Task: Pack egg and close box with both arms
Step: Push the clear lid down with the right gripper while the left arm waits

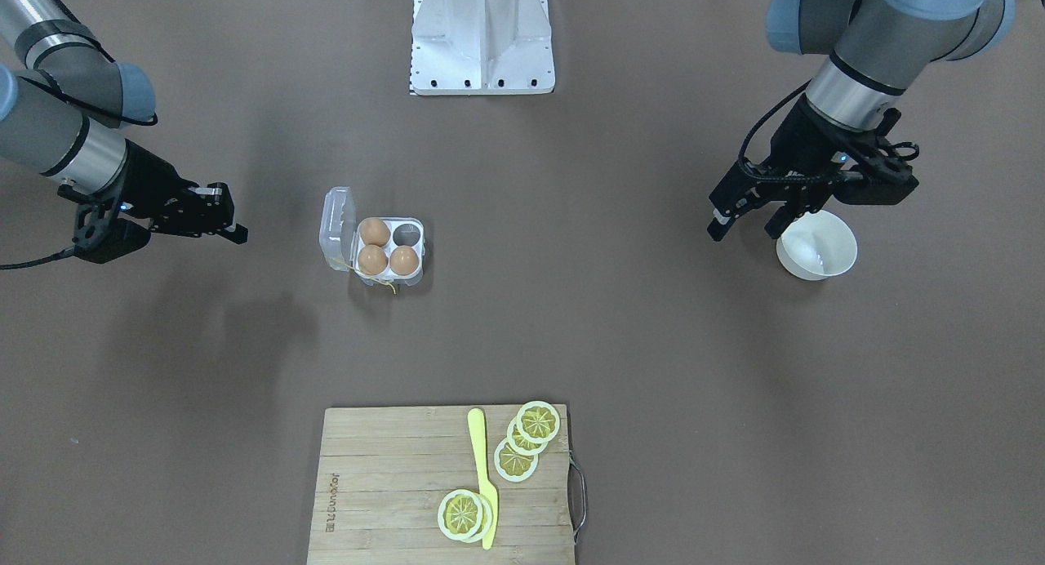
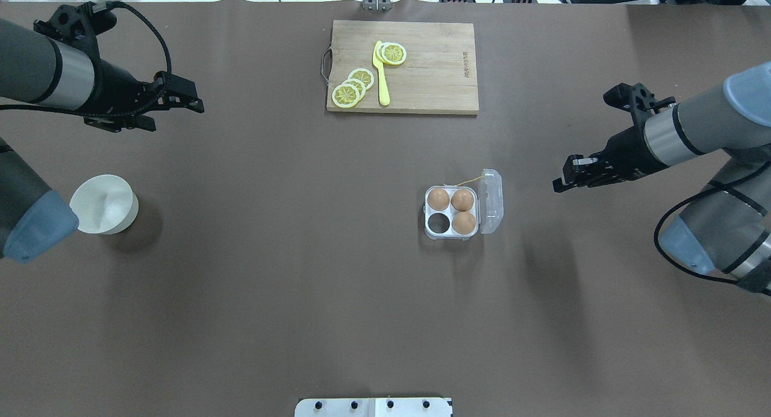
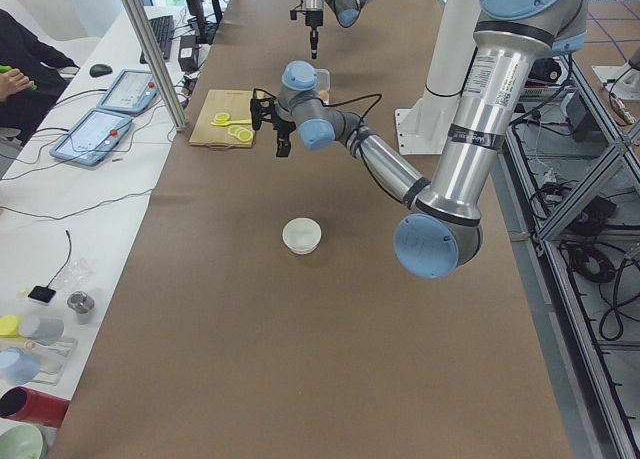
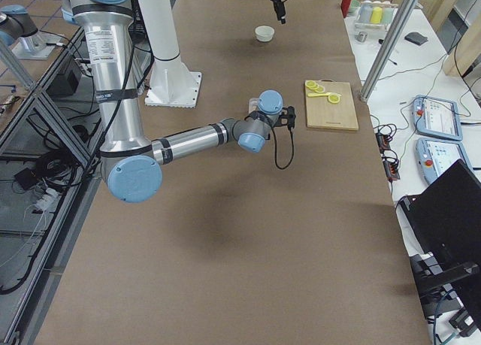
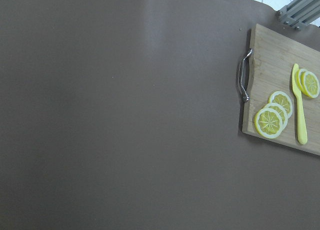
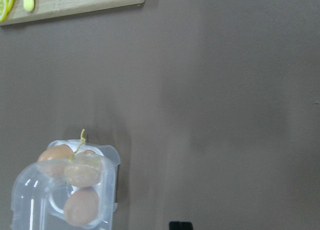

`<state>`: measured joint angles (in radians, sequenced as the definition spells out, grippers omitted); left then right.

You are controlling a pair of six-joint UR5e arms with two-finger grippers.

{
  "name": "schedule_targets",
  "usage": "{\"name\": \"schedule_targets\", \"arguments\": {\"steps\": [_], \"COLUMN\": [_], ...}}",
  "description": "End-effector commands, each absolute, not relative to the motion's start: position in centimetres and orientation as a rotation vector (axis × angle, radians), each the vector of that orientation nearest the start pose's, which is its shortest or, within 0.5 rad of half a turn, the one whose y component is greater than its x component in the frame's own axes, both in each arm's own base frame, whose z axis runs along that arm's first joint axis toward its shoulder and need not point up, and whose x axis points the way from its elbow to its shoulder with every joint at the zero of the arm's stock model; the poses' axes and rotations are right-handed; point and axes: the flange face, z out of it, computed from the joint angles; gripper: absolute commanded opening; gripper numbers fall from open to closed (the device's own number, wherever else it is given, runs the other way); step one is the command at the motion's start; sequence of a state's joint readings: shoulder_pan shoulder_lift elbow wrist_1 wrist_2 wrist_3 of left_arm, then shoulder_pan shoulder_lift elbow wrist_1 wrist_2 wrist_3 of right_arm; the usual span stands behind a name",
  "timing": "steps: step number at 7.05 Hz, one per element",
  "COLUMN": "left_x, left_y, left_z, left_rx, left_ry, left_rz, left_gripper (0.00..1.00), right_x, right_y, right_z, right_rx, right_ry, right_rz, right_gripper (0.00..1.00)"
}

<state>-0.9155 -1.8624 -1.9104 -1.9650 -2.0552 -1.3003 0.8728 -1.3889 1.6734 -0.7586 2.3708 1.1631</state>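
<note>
A wooden cutting board (image 1: 384,467) lies nearest the front-facing camera, its lower edge cut off by the bottom of the frame. It carries lemon slices (image 1: 539,421) and a yellow knife (image 1: 482,475), and its metal handle is on its right side. Above it a broad band of bare table (image 1: 653,344) stretches to the box (image 1: 412,278), which sits left of centre with open table on every side. Its clear lid (image 1: 337,226) is raised on its left side. An egg (image 1: 375,232) fills each of three cells, the upper-right cell (image 1: 406,235) is empty, and a yellow string trails off the lower edge. The right gripper (image 1: 237,232) hangs at the left of the frame, level with the lid and well apart from it. It is seen edge-on, so I cannot tell whether its fingers are together or apart. The left gripper (image 1: 744,230) hangs at the far right with its fingers spread and nothing between them. It covers the upper-left rim of a white bowl (image 1: 845,259), well apart from the box. Both arms run out of the frame at the upper corners, and the robot base (image 1: 482,34) is cut by the top edge. In the right wrist view the box is blurred at the lower left, with the eggs seen through the lid and only a black tip showing at the bottom edge. The left wrist view shows bare table and the board cut by the right edge.
</note>
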Motion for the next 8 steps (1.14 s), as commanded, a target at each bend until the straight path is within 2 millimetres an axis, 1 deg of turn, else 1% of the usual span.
{"name": "schedule_targets", "arguments": {"steps": [1, 2, 3, 4, 5, 7, 8], "left_x": [27.8, 27.8, 27.8, 28.0, 28.1, 28.1, 28.1], "left_y": [-50.3, -50.4, -50.4, -50.6, -50.6, -50.6, -50.6], "left_z": [30.2, 30.3, 30.3, 30.6, 30.8, 30.8, 30.7], "left_rx": [0.190, 0.191, 0.191, 0.189, 0.187, 0.187, 0.191], "left_ry": [1.076, 1.075, 1.075, 1.070, 1.067, 1.069, 1.073], "left_rz": [-0.333, -0.334, -0.334, -0.337, -0.337, -0.338, -0.336], "left_gripper": [0.98, 0.98, 0.98, 0.98, 0.98, 0.98, 0.98], "right_x": [-34.6, -35.5, -37.7, -39.0, -40.1, -43.2, -43.6], "right_y": [-46.8, -46.4, -45.7, -45.7, -45.3, -45.7, -45.8], "right_z": [38.5, 37.9, 36.7, 35.0, 33.9, 31.9, 30.5], "right_rx": [0.042, 0.021, 0.021, 0.027, 0.019, 0.028, 0.021], "right_ry": [-1.272, -1.278, -1.281, -1.294, -1.305, -1.314, -1.330], "right_rz": [-0.049, -0.037, -0.022, 0.010, 0.009, 0.031, 0.053], "right_gripper": [0.00, 0.00, 0.00, 0.00, 0.00, 0.00, 0.00]}}
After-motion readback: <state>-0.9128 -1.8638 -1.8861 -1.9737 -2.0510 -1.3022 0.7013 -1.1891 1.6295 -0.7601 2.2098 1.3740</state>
